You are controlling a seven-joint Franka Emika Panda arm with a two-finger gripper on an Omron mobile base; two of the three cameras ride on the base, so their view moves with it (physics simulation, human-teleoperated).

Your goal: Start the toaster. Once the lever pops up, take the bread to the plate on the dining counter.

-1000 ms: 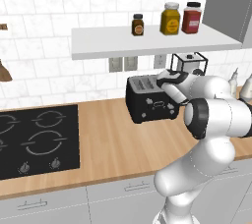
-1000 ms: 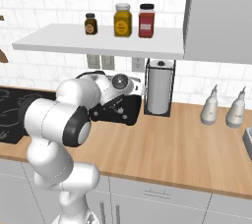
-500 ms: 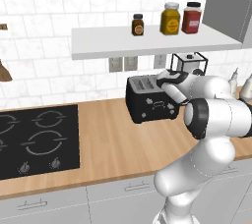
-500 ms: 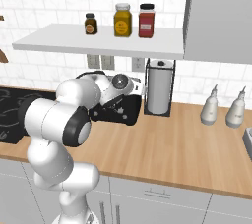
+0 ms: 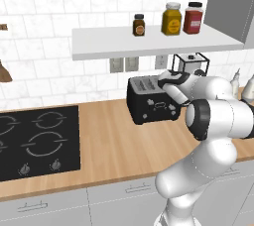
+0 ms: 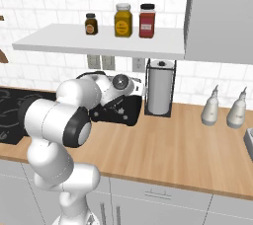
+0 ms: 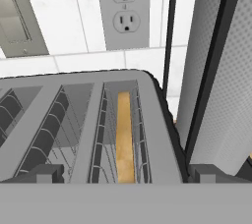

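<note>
The black toaster (image 5: 149, 103) stands on the wall-side wooden counter under the shelf, and my arm partly covers it in the right base view (image 6: 121, 114). My gripper (image 5: 167, 82) hovers over its right end, pointing forward to the wall and partly down. In the hand view the gripper (image 7: 128, 176) is open, its fingertips (image 7: 45, 173) wide apart on either side of the right slot. The bread (image 7: 124, 139) sits upright and low inside that slot of the toaster (image 7: 152, 134), with nothing gripping it. The plate and the dining counter are out of view.
A paper towel roll in a black wire stand (image 5: 189, 64) (image 6: 159, 89) (image 7: 221, 70) stands close to the toaster's right. Low above is a white shelf (image 5: 149, 41) with jars. A black hob (image 5: 34, 141) lies left; two bottles (image 6: 212, 106) stand far right.
</note>
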